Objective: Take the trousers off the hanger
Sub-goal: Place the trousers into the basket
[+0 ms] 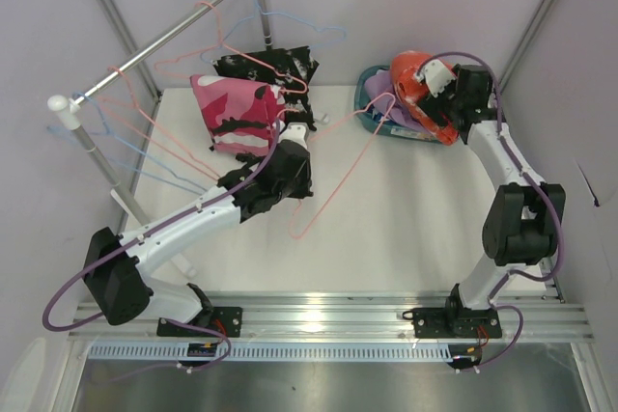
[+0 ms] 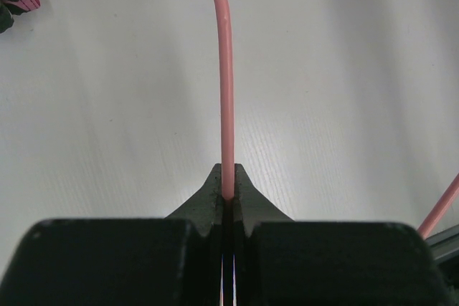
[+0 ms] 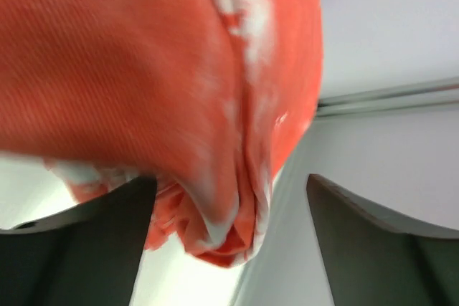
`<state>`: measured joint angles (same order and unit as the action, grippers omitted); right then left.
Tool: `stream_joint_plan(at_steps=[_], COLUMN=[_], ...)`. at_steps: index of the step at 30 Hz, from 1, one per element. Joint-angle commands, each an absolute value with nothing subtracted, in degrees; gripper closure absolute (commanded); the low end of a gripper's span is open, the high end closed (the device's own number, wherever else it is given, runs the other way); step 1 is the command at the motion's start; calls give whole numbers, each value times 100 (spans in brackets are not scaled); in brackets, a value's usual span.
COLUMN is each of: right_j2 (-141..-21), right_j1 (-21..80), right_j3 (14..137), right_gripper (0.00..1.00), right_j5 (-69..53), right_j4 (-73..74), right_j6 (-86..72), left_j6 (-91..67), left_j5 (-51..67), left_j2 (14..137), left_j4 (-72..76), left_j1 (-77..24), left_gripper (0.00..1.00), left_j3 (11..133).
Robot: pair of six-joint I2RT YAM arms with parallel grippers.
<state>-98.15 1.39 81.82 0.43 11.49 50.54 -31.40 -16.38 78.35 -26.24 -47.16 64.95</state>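
Observation:
The pink-magenta patterned trousers (image 1: 235, 108) hang on a pink wire hanger (image 2: 226, 69), with the black speckled trousers (image 1: 270, 65) just behind them. My left gripper (image 2: 227, 177) is shut on the wire of another, empty pink hanger, beside the pink pair (image 1: 292, 130). At the back right, the orange trousers (image 3: 143, 69) hang blurred between the wide-apart fingers of my right gripper (image 3: 229, 184). In the top view this gripper (image 1: 425, 84) is over a pile that holds the orange pair (image 1: 417, 94), lavender cloth (image 1: 379, 84) and blue patterned cloth (image 1: 386, 127).
A clothes rail (image 1: 154, 41) on white posts runs diagonally across the back left, with empty blue and pink hangers (image 1: 126, 142) on it. My left gripper holds an empty pink hanger (image 1: 333, 185) up over the middle of the white table. Grey walls close in both sides.

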Motion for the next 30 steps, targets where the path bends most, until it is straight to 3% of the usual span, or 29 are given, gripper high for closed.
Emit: stream_joint_plan(at_steps=[1, 3, 7, 9, 13, 15, 19, 24, 30], right_j2=[-9317, -9020, -8386, -8053, -8146, -8401, -9174, -9869, -10800], right_j1=[44, -193, -579, -650, -677, -677, -668, -387, -194], right_j3=[8902, 9096, 9053, 8931, 9201, 9377, 9572, 9650, 9774], right_gripper=[6, 1, 1, 1, 1, 7, 13, 14, 14], right_j5=[-1078, -1702, -3379, -3576, -3236, -2429, -1680, -669, -589], right_j4=[2407, 2662, 2532, 2139, 1452, 1188, 1108, 1124, 1388], right_j6=[3731, 3307, 2008, 1541, 153, -1121, -2222, -1918, -1679], left_j6=[-3076, -3067, -3041, -3015, -2875, -2857, -2891, -2944, -2909], left_j5=[-1643, -1687, -1784, -1845, -2100, -2206, -2250, -2355, -2531], left_j2=[7734, 7708, 7708, 7673, 7577, 7559, 7506, 7497, 7479], left_j4=[-2479, -2496, -2601, -2654, -2698, -2725, -2672, -2707, -2733], left_j1=[-4685, -4685, -4685, -4693, -4720, -4737, -4869, -5027, -5097], left_gripper=[100, 100, 100, 100, 100, 100, 100, 100, 100], left_j3=[6697, 6706, 6680, 6645, 6601, 6601, 6557, 6566, 6644])
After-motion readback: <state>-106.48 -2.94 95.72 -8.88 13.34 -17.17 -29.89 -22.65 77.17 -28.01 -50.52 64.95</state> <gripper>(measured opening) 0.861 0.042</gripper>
